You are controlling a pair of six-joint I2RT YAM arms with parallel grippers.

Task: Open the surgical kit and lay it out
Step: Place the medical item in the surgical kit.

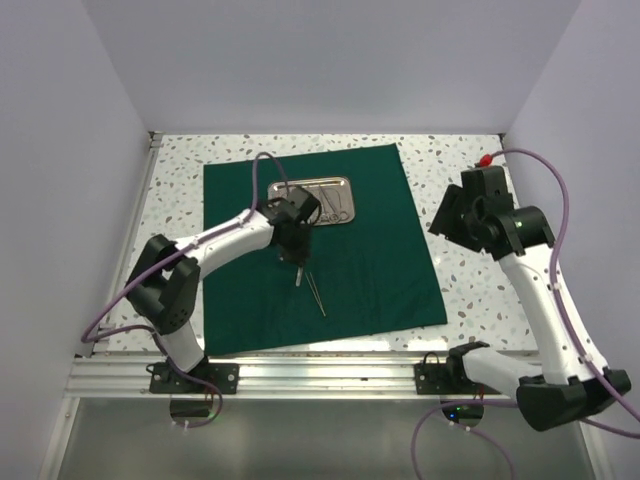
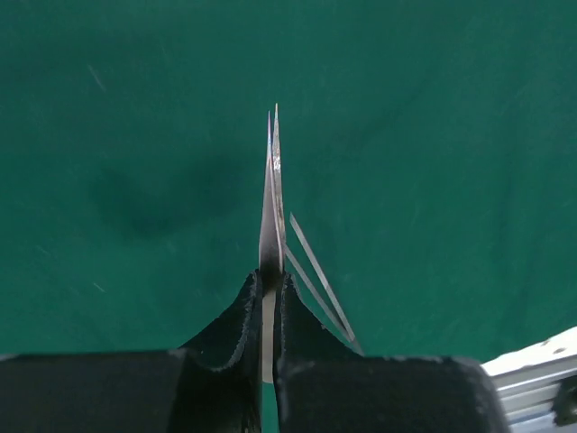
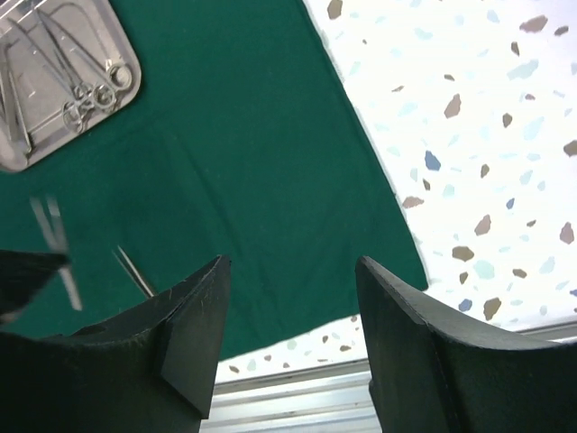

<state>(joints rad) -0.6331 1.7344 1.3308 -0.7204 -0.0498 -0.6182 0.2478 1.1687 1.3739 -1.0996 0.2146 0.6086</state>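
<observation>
A: Left gripper (image 2: 269, 289)?

B: Pinched narrow on a pair of tweezers (image 2: 272, 198). The blades stick out ahead of its fingertips, points close together, over the green cloth (image 1: 370, 250). I can't tell whether the tips touch the cloth; a soft shadow off to one side suggests they're a little above it.

A: Anything already down?

B: One slim instrument (image 2: 315, 275), lying flat on the cloth just beside and below the held tweezers, angled away from them.

A: And the rest of the kit?

B: The steel tray (image 1: 310, 181) sits just beyond that gripper, on the far part of the cloth. Ring-handled instruments (image 3: 90, 95) are in it, with other slim pieces alongside.

A: Right gripper (image 3: 293, 307)?

B: Jaws wide, nothing between them. It hangs by the cloth's right edge, with the speckled table (image 3: 469, 135) off to its outer side. The tray is well away on its inner side.

A: Step in hand?

B: The cloth looks spread open. My read is it's mid-layout, placing the second piece.

A: Next move?

B: Lower the tweezers flat next to the laid piece without overlapping it. Then release gently and go back to the tray.
</observation>
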